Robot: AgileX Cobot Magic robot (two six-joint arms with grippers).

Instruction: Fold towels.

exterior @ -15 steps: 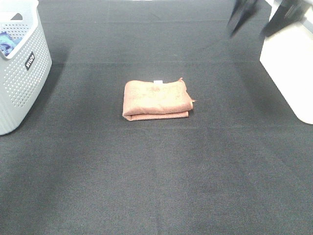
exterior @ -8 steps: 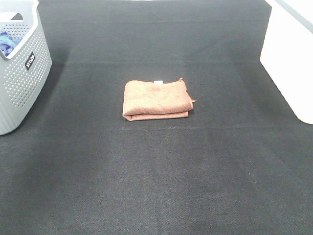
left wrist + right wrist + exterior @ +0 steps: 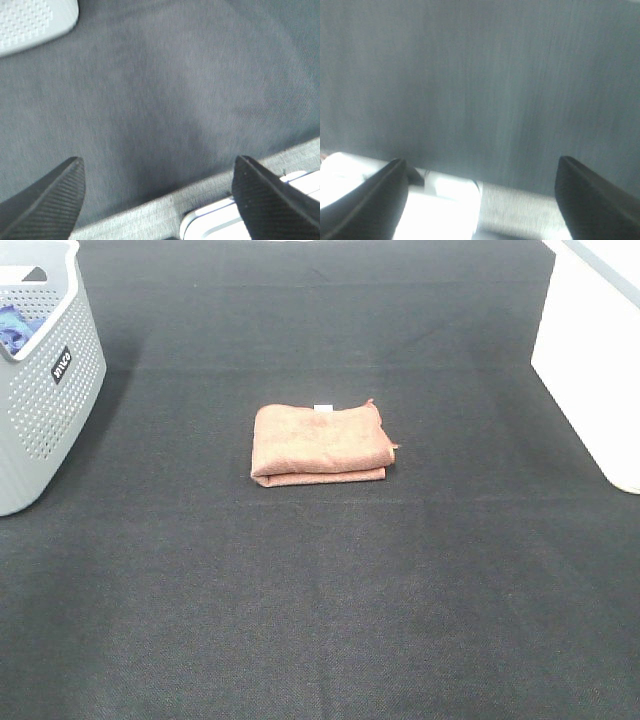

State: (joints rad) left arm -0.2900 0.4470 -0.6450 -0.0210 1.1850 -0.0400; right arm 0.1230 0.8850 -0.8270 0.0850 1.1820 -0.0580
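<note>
The terracotta towel (image 3: 320, 443) lies folded into a small rectangle at the middle of the black table, its white tag (image 3: 323, 407) on the far edge. No arm shows in the exterior high view. In the left wrist view my left gripper (image 3: 160, 200) is open and empty, its dark fingertips (image 3: 50, 200) wide apart over bare black cloth. In the right wrist view my right gripper (image 3: 480, 200) is also open and empty over black cloth. The towel shows in neither wrist view.
A grey perforated basket (image 3: 50, 400) stands at the left edge with a blue cloth (image 3: 15, 328) inside; its corner shows in the left wrist view (image 3: 30, 22). A white box (image 3: 590, 370) stands at the right edge. The table's grey edge (image 3: 150, 212) lies near the left gripper.
One second ago the right arm's dark fingers blurred across the top right of the exterior view; they have since left the frame. The towel has not moved.
</note>
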